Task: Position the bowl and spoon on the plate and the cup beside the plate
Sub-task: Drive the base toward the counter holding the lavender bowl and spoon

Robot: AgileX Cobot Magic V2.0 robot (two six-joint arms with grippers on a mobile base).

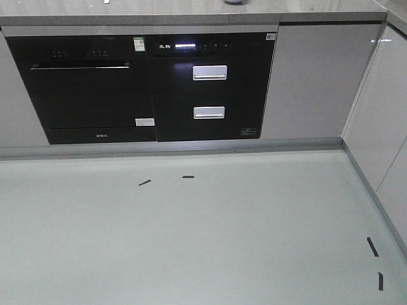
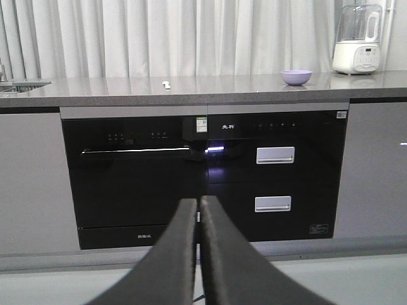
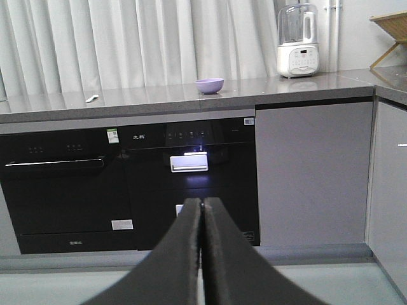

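A lavender bowl (image 2: pixel 296 77) stands on the grey countertop (image 2: pixel 210 89) to the right, also seen as the bowl (image 3: pixel 210 85) in the right wrist view and as a sliver of the bowl (image 1: pixel 234 2) at the top edge of the front view. A small pale spoon (image 2: pixel 166 84) lies on the counter left of it, the spoon (image 3: pixel 91 98) also showing in the right wrist view. The plate and the cup are out of view. My left gripper (image 2: pixel 198 202) and right gripper (image 3: pixel 202 202) are both shut with nothing between the fingers, low and well short of the counter.
Under the counter are black built-in appliances (image 1: pixel 146 82) with two silver drawer handles (image 1: pixel 210 72). A white blender (image 2: pixel 357 39) stands at the counter's right end. A sink edge (image 2: pixel 19 84) shows far left. White cabinets (image 1: pixel 388 121) run along the right over a pale floor (image 1: pixel 191 241).
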